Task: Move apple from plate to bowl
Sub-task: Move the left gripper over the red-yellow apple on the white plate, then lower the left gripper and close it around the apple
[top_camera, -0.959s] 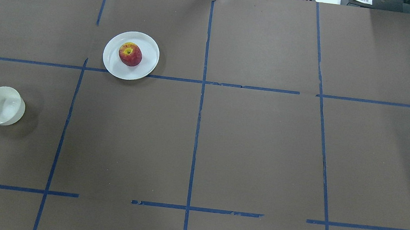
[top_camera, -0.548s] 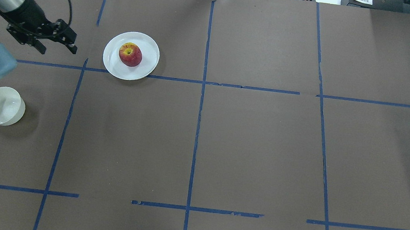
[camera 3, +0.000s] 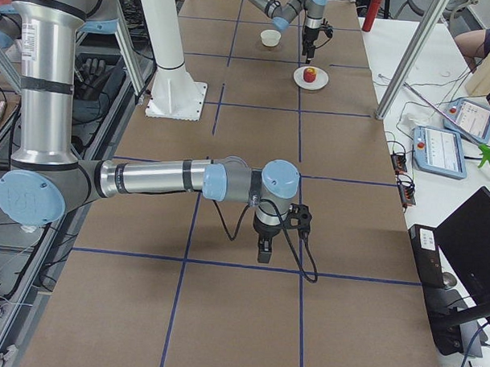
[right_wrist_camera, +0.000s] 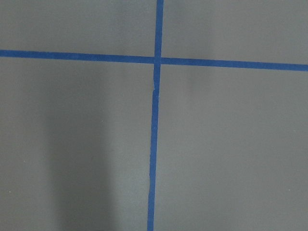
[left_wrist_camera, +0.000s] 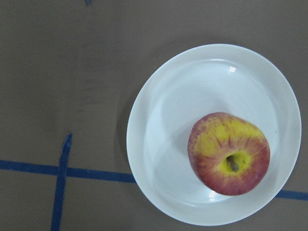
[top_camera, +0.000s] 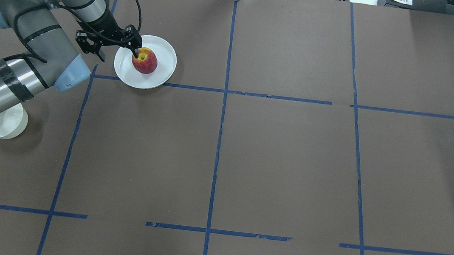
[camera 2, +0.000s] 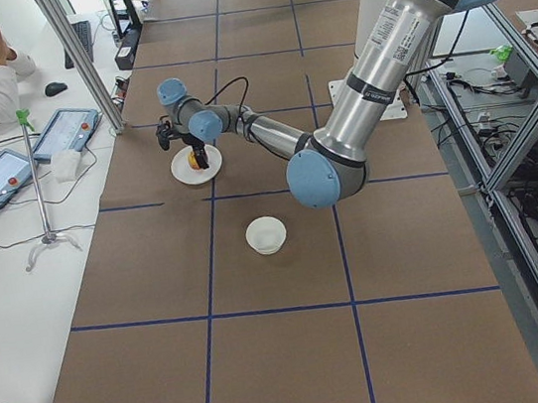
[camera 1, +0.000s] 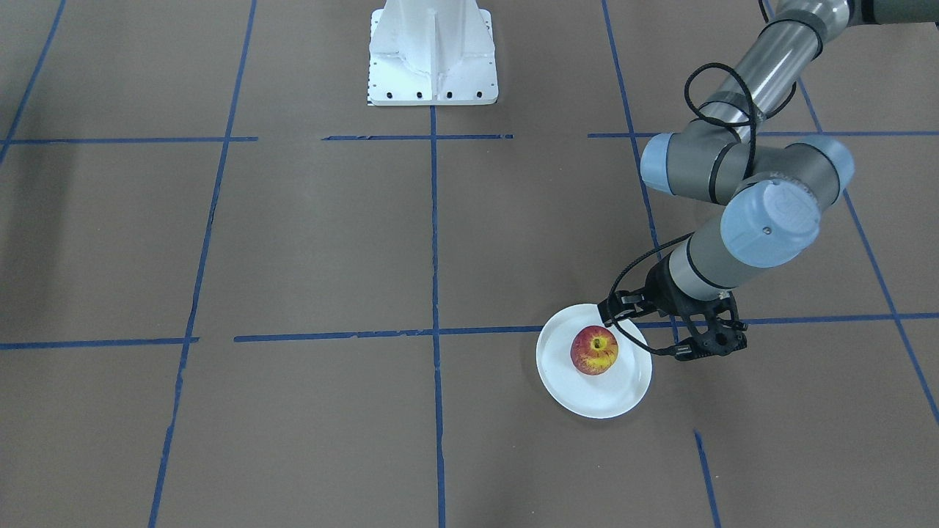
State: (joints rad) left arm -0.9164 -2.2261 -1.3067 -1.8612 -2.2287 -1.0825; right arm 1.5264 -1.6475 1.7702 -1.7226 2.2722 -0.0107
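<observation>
Left tool (top_camera: 118,53), spread wide, off-centre over small round red-yellow apple (top_camera: 145,61) on flat white plate (top_camera: 167,57): risk of rolling it on closing.

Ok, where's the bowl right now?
In the overhead view the bowl sits at far left, partly under the left arm, nearer the robot than the plate.

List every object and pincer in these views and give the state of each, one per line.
apple: resting on the plate, dimple up, not gripped.
plate: flat on the table, holding the apple.
bowl: upright, empty, apart from the plate.
left pincer: open, above the plate beside the apple.
right pincer: above the table, far from the plate; open or shut cannot be told.
</observation>
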